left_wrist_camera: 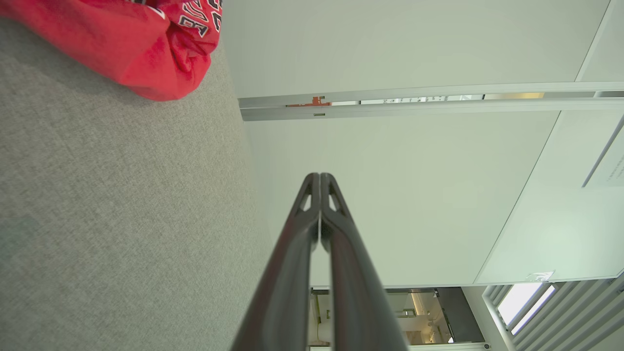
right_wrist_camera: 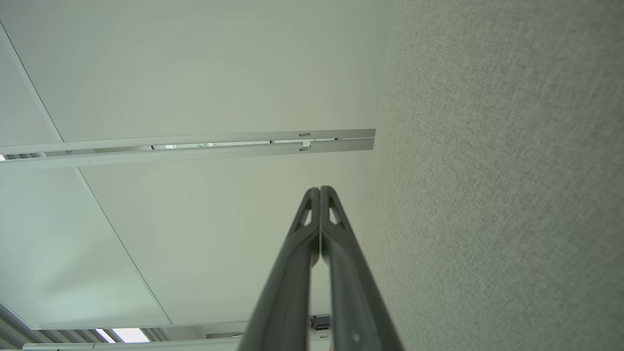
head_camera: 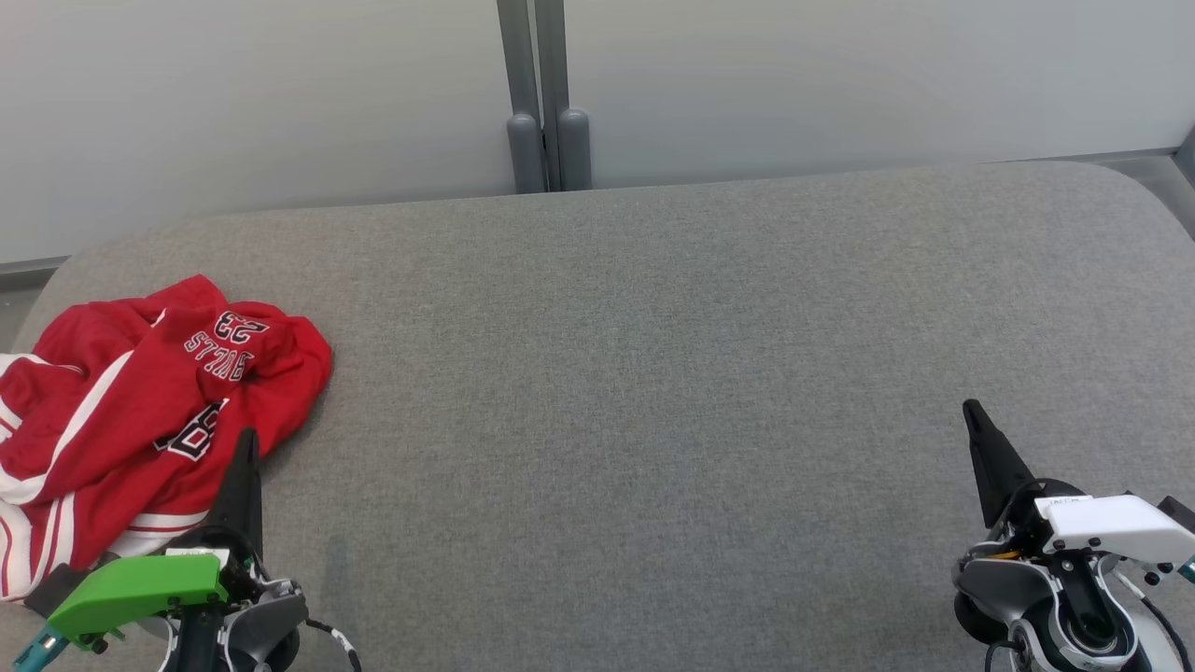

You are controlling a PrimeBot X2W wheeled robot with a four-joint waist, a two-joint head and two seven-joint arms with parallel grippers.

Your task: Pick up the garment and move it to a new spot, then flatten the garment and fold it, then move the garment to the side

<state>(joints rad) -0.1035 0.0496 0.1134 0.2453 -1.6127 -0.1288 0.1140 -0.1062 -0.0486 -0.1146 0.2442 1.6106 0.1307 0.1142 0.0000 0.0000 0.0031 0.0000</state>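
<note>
One red basketball jersey [head_camera: 140,392] is lying crumpled at the left end of the grey fabric-covered surface [head_camera: 653,373], just beside the left gripper [head_camera: 246,439]. Both claws are sitting closed with nothing between their fingers. The left gripper's tips are pressing together in its wrist view, and the right gripper [head_camera: 971,409] is hovering at the lower right, well apart from the cloth and likewise pinched shut.

Judging by the folds, the jersey is looking light, soft and limp, probably a slick knit that is going to sag and slide rather than hold any shape. A pinch on a raised ridge near its bunched right edge, or along the white-striped trim [head_camera: 84,411], is looking like the surest hold.

Black, white-edged lettering [head_camera: 219,357] is reading "BULLS" upside down in the head view, with "23" just beyond it. Part of a larger numeral [head_camera: 191,434] is showing lower in the folds, too creased to read.
</note>
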